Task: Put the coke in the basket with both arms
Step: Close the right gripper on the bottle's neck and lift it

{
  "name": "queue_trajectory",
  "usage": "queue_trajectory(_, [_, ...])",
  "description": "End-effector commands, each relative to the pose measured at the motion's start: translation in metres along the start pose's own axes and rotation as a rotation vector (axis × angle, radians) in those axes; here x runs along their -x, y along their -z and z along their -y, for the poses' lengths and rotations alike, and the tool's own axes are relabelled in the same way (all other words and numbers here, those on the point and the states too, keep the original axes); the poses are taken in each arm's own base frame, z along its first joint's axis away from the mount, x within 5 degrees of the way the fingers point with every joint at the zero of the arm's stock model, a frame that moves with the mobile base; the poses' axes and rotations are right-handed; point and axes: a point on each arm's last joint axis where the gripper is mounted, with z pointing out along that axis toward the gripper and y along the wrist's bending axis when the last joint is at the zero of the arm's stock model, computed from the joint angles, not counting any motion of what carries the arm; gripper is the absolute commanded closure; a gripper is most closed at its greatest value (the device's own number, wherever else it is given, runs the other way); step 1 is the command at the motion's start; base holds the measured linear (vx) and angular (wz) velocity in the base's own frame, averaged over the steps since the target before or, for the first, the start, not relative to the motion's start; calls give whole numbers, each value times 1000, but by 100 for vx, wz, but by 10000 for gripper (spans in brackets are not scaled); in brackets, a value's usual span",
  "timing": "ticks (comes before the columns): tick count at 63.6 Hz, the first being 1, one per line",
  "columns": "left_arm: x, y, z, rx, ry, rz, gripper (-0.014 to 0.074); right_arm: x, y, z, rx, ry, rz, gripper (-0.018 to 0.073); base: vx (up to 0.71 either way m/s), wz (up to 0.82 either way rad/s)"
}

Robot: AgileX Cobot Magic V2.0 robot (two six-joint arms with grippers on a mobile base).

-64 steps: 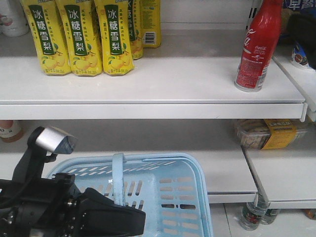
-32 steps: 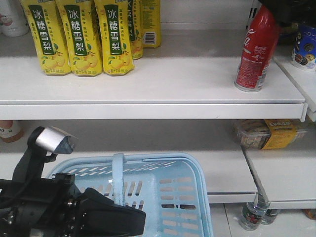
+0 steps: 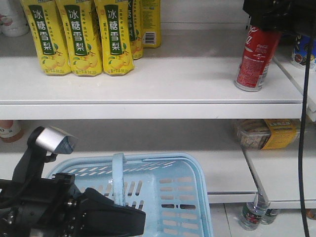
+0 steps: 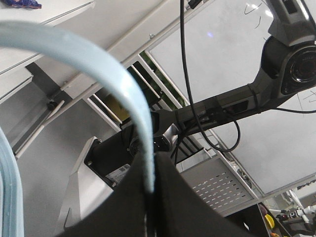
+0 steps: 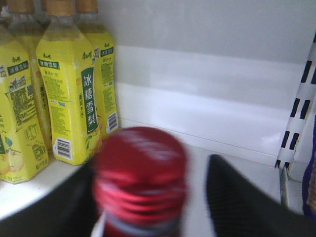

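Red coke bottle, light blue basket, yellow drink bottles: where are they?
Slim red coke bottle (image 3: pixel 254 60): front view, its label.
Light blue plastic basket (image 3: pixel 178 195): front view, slotted side wall.
Yellow plastic drink bottles (image 3: pixel 79 38): front view, middle bottle's label.

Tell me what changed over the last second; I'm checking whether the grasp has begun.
The right pincer came in from the upper right over the coke; its fingers now flank the cap, with a gap showing, not yet closed. The coke stayed upright on the shelf; the left pincer and basket did not move.
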Motion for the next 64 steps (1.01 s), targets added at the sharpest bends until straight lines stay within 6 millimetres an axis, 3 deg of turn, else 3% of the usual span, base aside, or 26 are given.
queue_trajectory(1, [8,2,18,-107,-20,51,603,22,12,-1,-30,7,77,361,0,0])
queue_trajectory(9, [8,2,18,-107,-20,51,603,23,13,-2,-27,10,78,576,0,0])
queue_trajectory(18, [8,2,18,-107,-21,50,603,29,22,-8,11,25,93,568,0,0])
queue_trajectory(34, [8,2,18,-107,-21,50,603,48,60,-31,120,59,103,564,0,0])
queue_trajectory(64, [8,2,18,-107,-21,50,603,53,129,-66,248,100,-71,564,0,0])
